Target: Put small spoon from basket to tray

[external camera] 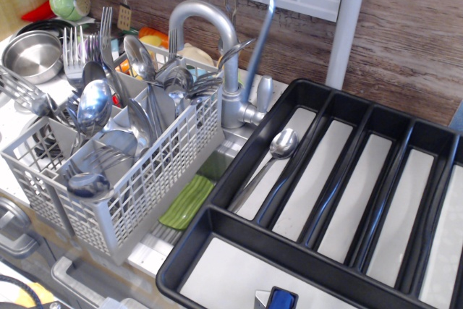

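Observation.image view: one small spoon point(259, 41) hangs in the air, blurred, handle running down from the top edge near 380,15 to about 340,190, in front of the wall and just right of the faucet point(217, 34), above the gap between basket point(137, 186) and tray point(304, 142). Tool is almost wholly out of frame at the top; only a dark blur at the spoon's upper end shows, so cannot tell how the fingers are set, though the spoon is clearly carried from there. Arm itself not visible. One grey lattice basket on the counter, left, with several upright compartments holding mixed cutlery: about four large spoons bowl-up or bowl-out and at least two forks at the back left; exact count unclear in the clutter. One black tray at right with five long parallel compartments visible and one cross compartment at the front. One spoon point(273, 157) already lies in the leftmost long compartment, bowl toward the wall. One steel bowl point(30, 54) at far left. One green ribbed item point(187, 202) lies between basket and tray. One small blue object point(281, 299) in the cross compartment at the bottom edge.
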You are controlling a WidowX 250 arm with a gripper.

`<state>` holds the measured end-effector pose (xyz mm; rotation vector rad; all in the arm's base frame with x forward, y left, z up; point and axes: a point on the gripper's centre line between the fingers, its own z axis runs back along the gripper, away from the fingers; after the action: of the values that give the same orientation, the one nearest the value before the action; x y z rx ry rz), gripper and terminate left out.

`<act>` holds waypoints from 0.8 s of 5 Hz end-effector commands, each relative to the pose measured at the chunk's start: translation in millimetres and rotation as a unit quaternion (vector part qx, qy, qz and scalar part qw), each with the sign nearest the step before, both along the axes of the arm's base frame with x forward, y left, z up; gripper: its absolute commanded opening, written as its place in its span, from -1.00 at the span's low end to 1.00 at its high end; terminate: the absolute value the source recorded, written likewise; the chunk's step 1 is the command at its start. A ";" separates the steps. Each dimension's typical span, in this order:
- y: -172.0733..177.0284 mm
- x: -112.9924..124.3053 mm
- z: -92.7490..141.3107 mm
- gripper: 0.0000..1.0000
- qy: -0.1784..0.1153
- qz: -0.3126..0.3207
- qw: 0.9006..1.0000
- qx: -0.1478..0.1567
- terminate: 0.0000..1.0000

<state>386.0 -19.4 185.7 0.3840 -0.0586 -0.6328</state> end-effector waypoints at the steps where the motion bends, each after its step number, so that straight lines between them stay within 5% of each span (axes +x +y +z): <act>1: -6.3 -7.3 -23.4 -1.00 -0.062 0.032 0.996 -0.061 -1.00; 4: 24.3 -17.6 -87.7 -1.00 -0.038 -0.028 0.996 -0.079 -1.00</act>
<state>363.9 2.3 76.3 0.2095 -0.1578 -0.6595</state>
